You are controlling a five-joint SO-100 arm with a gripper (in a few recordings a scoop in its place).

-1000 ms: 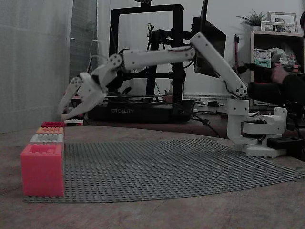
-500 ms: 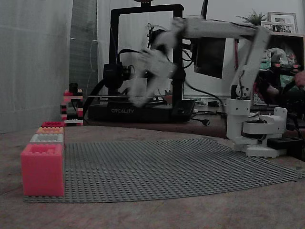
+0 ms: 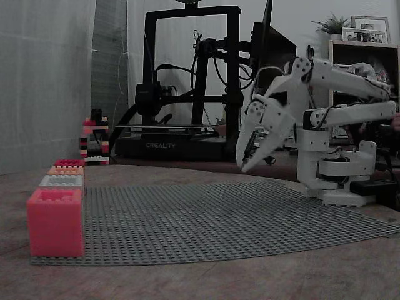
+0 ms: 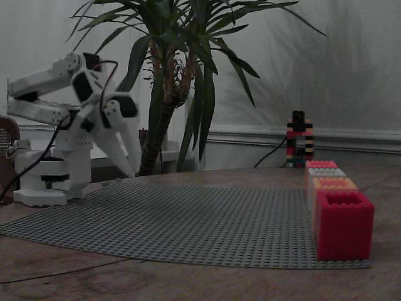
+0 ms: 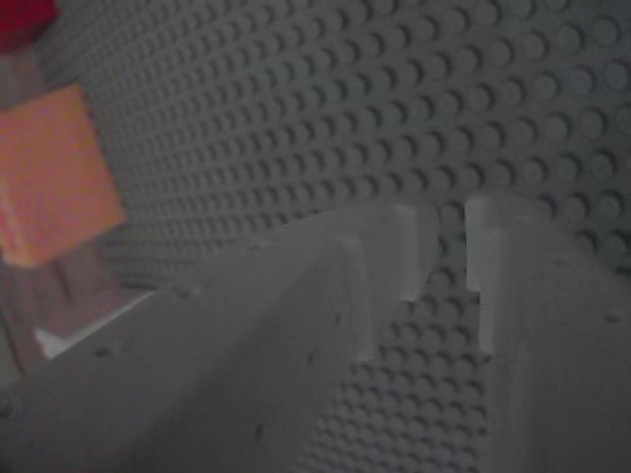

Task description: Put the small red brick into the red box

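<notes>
Here the jaws (image 3: 245, 161) hang nearly closed with a slim gap, holding nothing, above the grey studded baseplate (image 3: 219, 215) near the arm's base. Far left in a fixed view, the red box (image 3: 55, 222) stands nearest in a row of boxes; its contents and the small red brick cannot be made out.

four boxes in a row (image 3: 56, 222), one studded baseplate (image 3: 219, 215), one brick tower (image 3: 95, 140)

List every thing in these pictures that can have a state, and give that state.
gripper: slightly open, empty, raised above the mat
red box: upright at the mat's corner, inside hidden
brick tower: standing upright beyond the mat
mat: lying flat on the table
</notes>
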